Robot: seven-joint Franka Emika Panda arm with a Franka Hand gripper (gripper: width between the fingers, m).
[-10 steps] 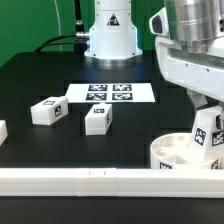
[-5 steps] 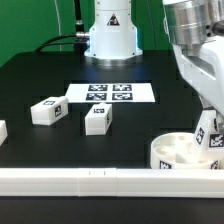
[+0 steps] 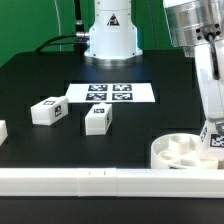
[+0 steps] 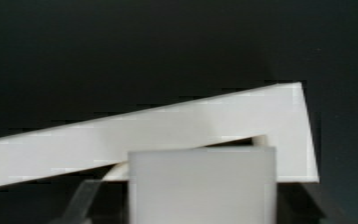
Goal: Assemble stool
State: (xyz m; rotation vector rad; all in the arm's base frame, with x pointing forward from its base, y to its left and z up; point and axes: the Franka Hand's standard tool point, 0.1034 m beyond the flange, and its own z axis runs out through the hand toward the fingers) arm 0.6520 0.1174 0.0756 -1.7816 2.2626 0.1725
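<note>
The round white stool seat (image 3: 180, 153) lies at the front on the exterior view's right, sockets up. My gripper (image 3: 212, 124) hangs over the seat's right rim, shut on a white tagged stool leg (image 3: 214, 138) that stands upright, partly cut off by the picture's edge. In the wrist view that leg (image 4: 199, 183) fills the space between the dark fingers (image 4: 91, 196). Two loose legs (image 3: 47, 111) (image 3: 98, 119) lie on the black table left of centre. Whether the held leg touches the seat cannot be made out.
The marker board (image 3: 110, 93) lies flat at the table's middle, behind the loose legs. A long white rail (image 3: 90, 181) runs along the front edge and shows in the wrist view (image 4: 194, 130). Another white piece (image 3: 2, 131) shows at the left edge. The robot's base (image 3: 110, 35) stands at the back.
The gripper has turned but hardly shifted, keeping the leg over the seat's right part. The loose legs have not moved.
</note>
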